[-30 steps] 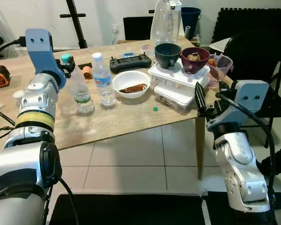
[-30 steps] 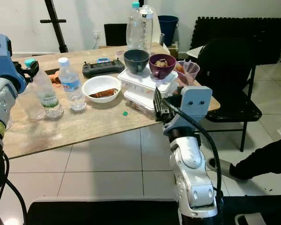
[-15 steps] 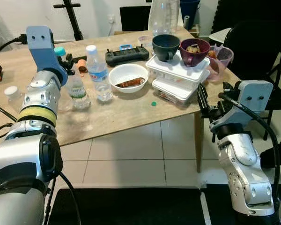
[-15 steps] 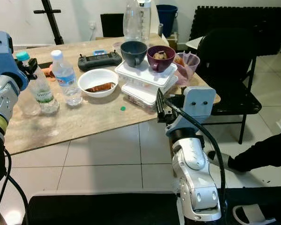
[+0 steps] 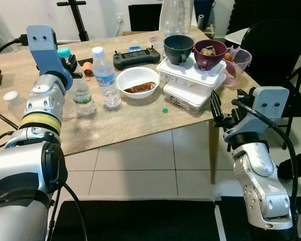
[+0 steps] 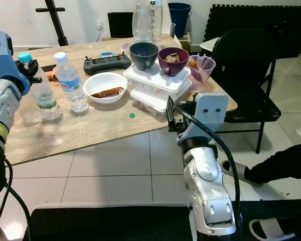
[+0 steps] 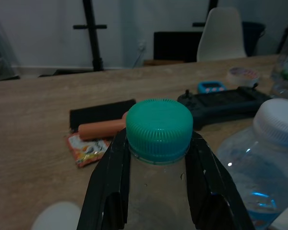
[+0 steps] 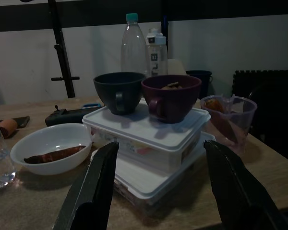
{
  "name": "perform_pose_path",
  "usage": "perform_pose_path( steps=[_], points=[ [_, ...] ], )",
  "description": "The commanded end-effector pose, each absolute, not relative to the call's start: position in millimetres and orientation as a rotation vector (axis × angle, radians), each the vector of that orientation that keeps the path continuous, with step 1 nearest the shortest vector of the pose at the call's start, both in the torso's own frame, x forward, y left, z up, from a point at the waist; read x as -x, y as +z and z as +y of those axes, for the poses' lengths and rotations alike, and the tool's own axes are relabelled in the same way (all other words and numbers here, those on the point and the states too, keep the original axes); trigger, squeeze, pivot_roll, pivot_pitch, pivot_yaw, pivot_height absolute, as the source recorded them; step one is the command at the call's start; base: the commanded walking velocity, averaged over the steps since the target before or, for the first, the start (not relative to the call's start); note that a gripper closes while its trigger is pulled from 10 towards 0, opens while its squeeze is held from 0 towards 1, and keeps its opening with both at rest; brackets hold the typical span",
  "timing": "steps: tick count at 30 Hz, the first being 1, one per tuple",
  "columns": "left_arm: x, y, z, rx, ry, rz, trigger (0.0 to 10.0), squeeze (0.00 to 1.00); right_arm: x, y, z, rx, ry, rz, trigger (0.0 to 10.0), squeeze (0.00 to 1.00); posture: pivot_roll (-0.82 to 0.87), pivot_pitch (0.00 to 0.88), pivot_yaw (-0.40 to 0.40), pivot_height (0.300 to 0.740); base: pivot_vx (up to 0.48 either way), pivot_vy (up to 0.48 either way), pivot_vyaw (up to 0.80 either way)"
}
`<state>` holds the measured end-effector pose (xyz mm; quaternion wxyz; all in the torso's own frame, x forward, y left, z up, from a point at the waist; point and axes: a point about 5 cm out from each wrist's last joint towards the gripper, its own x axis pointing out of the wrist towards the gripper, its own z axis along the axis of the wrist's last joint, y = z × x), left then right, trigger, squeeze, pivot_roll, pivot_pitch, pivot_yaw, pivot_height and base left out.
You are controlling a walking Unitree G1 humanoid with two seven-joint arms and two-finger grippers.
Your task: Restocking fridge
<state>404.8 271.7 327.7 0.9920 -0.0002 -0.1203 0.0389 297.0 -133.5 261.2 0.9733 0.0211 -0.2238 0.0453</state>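
A clear water bottle with a green cap (image 5: pixel 83 93) stands on the wooden table (image 5: pixel 120 125) at the left. My left gripper (image 5: pixel 69 63) is shut on its neck just under the cap (image 7: pixel 158 127), one black finger (image 7: pixel 110 177) on each side. Beside it stands a white-capped bottle (image 5: pixel 106 80). My right gripper (image 5: pixel 213 108) is open at the table's right front edge, level with two stacked white lidded containers (image 8: pixel 149 139) and apart from them. A dark cup (image 5: pixel 178 48) and a purple cup (image 5: pixel 209 52) stand on the top container.
A white bowl (image 5: pixel 137 82) holds brown food. A black controller (image 5: pixel 136 56), a tall clear bottle (image 5: pixel 175 17) and a pink plastic cup (image 5: pixel 236 63) are further back. A black chair (image 5: pixel 276 55) stands right of the table. A person's leg (image 6: pixel 286 160) lies on the tiled floor.
The whole picture has shifted a little, so the camera moved. My left gripper stays on the green-capped bottle's neck and my right gripper stays open at the table edge.
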Motion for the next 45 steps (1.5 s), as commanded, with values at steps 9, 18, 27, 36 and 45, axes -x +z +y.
perform_pose_path(
  steps=[9, 18, 27, 36, 45],
  points=[
    [-363, 391, 302, -0.083, 0.003, -0.476, 10.0, 0.00, -301, 260, -134, -0.039, 0.128, -0.448, 10.0, 0.00, -0.06, 0.183, 0.025, 0.721, 0.000, 0.000, 0.00],
    [-326, 431, 282, -0.098, -0.259, -0.451, 10.0, 0.00, -305, 262, -132, -0.026, 0.160, -0.455, 10.0, 0.00, -0.04, 0.179, 0.034, 0.721, 0.000, 0.000, 0.00],
    [-300, 409, 240, -0.034, -0.520, -0.320, 10.0, 0.00, -305, 260, -138, -0.015, 0.157, -0.449, 10.0, 0.00, -0.02, 0.179, 0.031, 0.721, 0.000, 0.000, 0.00],
    [-315, 370, 202, -0.003, -0.544, -0.303, 10.0, 0.00, -304, 263, -132, -0.005, 0.204, -0.468, 10.0, 0.00, -0.06, 0.151, 0.028, 0.721, 0.000, 0.000, 0.00],
    [-330, 329, 184, 0.021, -0.469, -0.219, 10.0, 0.00, -295, 257, -123, 0.025, 0.295, -0.446, 10.0, 0.00, -0.09, 0.148, 0.032, 0.721, 0.000, 0.000, 0.00]
  ],
)
